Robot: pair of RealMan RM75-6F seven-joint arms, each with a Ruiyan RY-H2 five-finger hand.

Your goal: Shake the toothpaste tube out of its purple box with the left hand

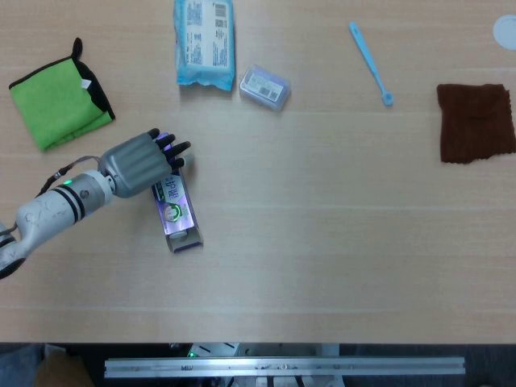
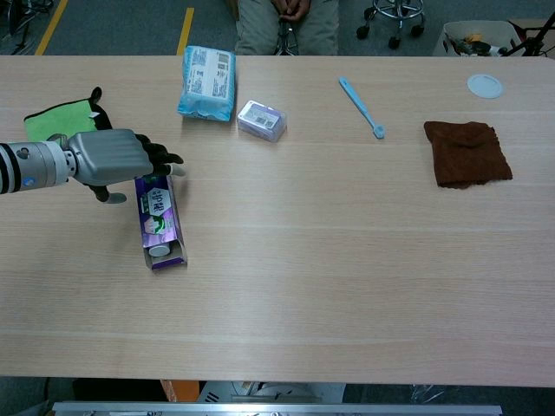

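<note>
A long purple cardboard toothpaste box [image 1: 176,205] is seen lying flat on the pale wooden table [image 1: 322,201], near the table's left side. Its far end is covered by the left hand [image 1: 139,163], a grey metal hand with black fingers [image 1: 173,150]. The fingers are stretched out over the top of the box and a little apart. Whether the box is really being held or only touched cannot be told from either view. The near end of the box is open, and the round white cap of the toothpaste tube [image 2: 158,250] can be seen inside it in the chest view. The tube is not out of the box.

The right hand is not seen in either view.

A folded green cloth with a black edge [image 1: 58,105] is seen beyond the left hand, near the table's left edge and apart from the box. A light blue soft packet with writing on it [image 1: 205,42] is found at the far side of the table. Just beside it sits a small clear plastic case [image 1: 264,86]. A light blue small spoon lies further to the right. A dark brown folded cloth [image 1: 476,122] lies near the right edge. A small round white lid [image 2: 485,85] is seen at the far right corner.
</note>
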